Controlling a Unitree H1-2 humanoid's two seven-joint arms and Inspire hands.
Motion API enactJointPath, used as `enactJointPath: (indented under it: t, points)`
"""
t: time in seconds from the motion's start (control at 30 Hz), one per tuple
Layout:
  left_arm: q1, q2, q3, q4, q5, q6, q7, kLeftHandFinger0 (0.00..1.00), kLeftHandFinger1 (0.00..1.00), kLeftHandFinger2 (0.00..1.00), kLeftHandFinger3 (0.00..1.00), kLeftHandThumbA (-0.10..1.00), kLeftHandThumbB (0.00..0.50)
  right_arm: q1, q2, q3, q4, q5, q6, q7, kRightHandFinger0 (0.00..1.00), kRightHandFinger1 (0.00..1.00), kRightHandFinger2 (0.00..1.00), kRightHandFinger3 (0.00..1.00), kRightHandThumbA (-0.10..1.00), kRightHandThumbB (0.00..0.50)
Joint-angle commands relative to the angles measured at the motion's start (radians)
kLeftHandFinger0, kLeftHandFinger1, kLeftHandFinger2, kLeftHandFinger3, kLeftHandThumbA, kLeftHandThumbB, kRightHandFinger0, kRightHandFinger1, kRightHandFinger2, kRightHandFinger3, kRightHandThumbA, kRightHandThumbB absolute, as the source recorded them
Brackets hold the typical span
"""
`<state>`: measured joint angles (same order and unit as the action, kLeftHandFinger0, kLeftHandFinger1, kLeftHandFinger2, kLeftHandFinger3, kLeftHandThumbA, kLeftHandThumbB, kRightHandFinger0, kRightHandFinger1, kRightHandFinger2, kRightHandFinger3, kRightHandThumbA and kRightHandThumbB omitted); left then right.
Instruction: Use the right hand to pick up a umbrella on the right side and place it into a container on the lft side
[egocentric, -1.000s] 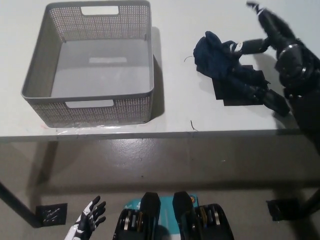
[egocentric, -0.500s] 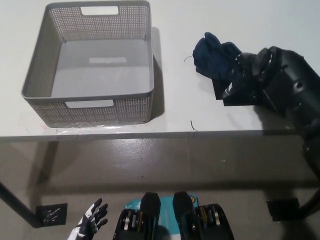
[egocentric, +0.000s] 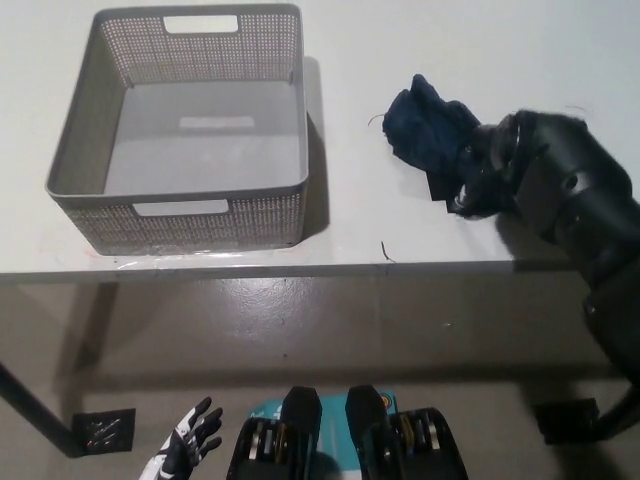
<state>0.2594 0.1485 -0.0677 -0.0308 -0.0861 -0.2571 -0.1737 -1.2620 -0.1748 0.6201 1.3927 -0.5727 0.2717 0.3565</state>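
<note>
Right robot hand (egocentric: 490, 175) sits on the umbrella (egocentric: 432, 130) near the bench (egocentric: 350, 215) right edge; grip unclear. Basket (egocentric: 180, 215) waits empty, left. Left robot hand (egocentric: 188, 448) spread, idle below.

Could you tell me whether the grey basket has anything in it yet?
Empty: the grey basket shows only its bare floor; the umbrella lies on the table under the right hand.

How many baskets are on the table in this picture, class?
1. The grey basket stands at the table's left side, apart from the dark blue umbrella under the right hand.
</note>
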Motion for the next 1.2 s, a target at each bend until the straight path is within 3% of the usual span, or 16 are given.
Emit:
enactJointPath:
  t: [0.0, 0.03, 0.17, 0.23, 0.33, 0.4, 0.47, 0.5, 0.57, 0.8, 0.83, 0.87, 0.9, 0.93, 1.1, 1.17]
  points:
    - [-0.005, 0.02, 0.014, -0.017, -0.009, -0.049, -0.013, 1.0, 1.0, 1.0, 1.0, 1.0, 0.031, 0.124, 0.018, -0.074, 0.0, 0.033, -0.055, -0.411, 0.05, 0.24, 0.45, 1.0, -0.1, 0.132]
    - [-0.004, 0.02, 0.014, -0.018, -0.008, -0.049, -0.013, 1.0, 1.0, 1.0, 1.0, 1.0, 0.033, 0.129, 0.014, -0.093, -0.001, 0.047, -0.079, -0.451, 0.18, 0.36, 0.53, 0.95, -0.1, 0.139]
    - [-0.003, 0.017, 0.014, -0.004, -0.016, -0.064, -0.016, 1.0, 1.0, 1.0, 1.0, 1.0, 0.015, 0.137, 0.001, -0.135, -0.007, 0.068, -0.141, -0.52, 0.22, 0.36, 0.46, 0.72, -0.1, 0.177]
    - [-0.001, 0.016, 0.014, -0.009, -0.021, -0.051, -0.016, 1.0, 1.0, 1.0, 1.0, 1.0, 0.014, 0.13, -0.001, -0.152, -0.011, 0.073, -0.156, -0.541, 0.1, 0.25, 0.35, 0.59, -0.1, 0.193]
    - [0.002, 0.018, 0.013, -0.01, -0.011, -0.055, -0.014, 1.0, 1.0, 1.0, 1.0, 1.0, 0.017, 0.122, 0.0, -0.192, -0.022, 0.086, -0.204, -0.588, 0.0, 0.02, 0.1, 0.22, -0.1, 0.22]
    - [0.004, 0.018, 0.012, -0.012, -0.012, -0.055, -0.016, 1.0, 1.0, 1.0, 1.0, 1.0, 0.015, 0.108, 0.003, -0.216, -0.034, 0.094, -0.229, -0.613, 0.0, 0.02, 0.12, 0.25, -0.1, 0.202]
    - [0.005, 0.018, 0.012, -0.008, -0.014, -0.063, -0.018, 1.0, 1.0, 1.0, 1.0, 1.0, 0.014, 0.061, 0.017, -0.243, -0.06, 0.103, -0.242, -0.619, 0.0, 0.12, 0.4, 0.5, -0.1, 0.222]
    - [0.004, 0.019, 0.012, -0.01, -0.01, -0.06, -0.016, 1.0, 1.0, 1.0, 1.0, 1.0, 0.014, 0.038, 0.022, -0.252, -0.073, 0.101, -0.244, -0.627, 0.0, 0.18, 0.62, 0.7, -0.1, 0.214]
    - [0.002, 0.017, 0.011, -0.009, -0.006, -0.056, -0.015, 1.0, 1.0, 1.0, 1.0, 1.0, 0.028, -0.011, 0.031, -0.262, -0.116, 0.094, -0.304, -0.654, 0.05, 0.31, 0.75, 0.77, -0.1, 0.209]
    - [0.012, 0.014, 0.007, -0.015, 0.0, -0.05, -0.014, 1.0, 1.0, 1.0, 1.0, 1.0, 0.027, -0.135, 0.091, -0.294, -0.322, 0.08, -0.293, -0.596, 0.0, 0.22, 0.67, 0.66, -0.1, 0.222]
    - [0.015, 0.013, 0.007, -0.019, 0.0, -0.047, -0.014, 1.0, 1.0, 1.0, 1.0, 1.0, 0.027, -0.144, 0.102, -0.29, -0.355, 0.071, -0.284, -0.591, 0.03, 0.3, 0.69, 0.79, -0.1, 0.246]
    - [0.014, 0.012, 0.006, -0.019, 0.008, -0.048, -0.011, 1.0, 1.0, 1.0, 1.0, 1.0, 0.029, -0.148, 0.108, -0.288, -0.385, 0.066, -0.267, -0.577, 0.13, 0.42, 0.75, 0.81, -0.1, 0.224]
    - [0.012, 0.01, 0.006, -0.018, 0.01, -0.05, -0.008, 1.0, 1.0, 1.0, 1.0, 1.0, 0.031, -0.164, 0.13, -0.287, -0.432, 0.062, -0.244, -0.567, 0.01, 0.2, 0.55, 0.6, -0.1, 0.21]
    - [0.013, 0.009, 0.005, -0.019, 0.01, -0.048, -0.009, 1.0, 1.0, 1.0, 1.0, 1.0, 0.041, -0.165, 0.133, -0.285, -0.443, 0.059, -0.24, -0.564, 0.0, 0.11, 0.55, 0.5, -0.1, 0.203]
    - [0.012, 0.012, 0.001, -0.02, 0.022, -0.048, -0.009, 1.0, 1.0, 1.0, 1.0, 1.0, 0.043, -0.236, 0.204, -0.274, -0.499, 0.047, -0.181, -0.532, 0.0, 0.13, 0.65, 0.58, -0.1, 0.218]
    - [0.015, 0.009, -0.001, -0.017, 0.015, -0.052, -0.012, 1.0, 1.0, 1.0, 1.0, 1.0, 0.039, -0.26, 0.229, -0.27, -0.487, 0.042, -0.176, -0.535, 0.0, 0.1, 0.6, 0.53, -0.1, 0.228]
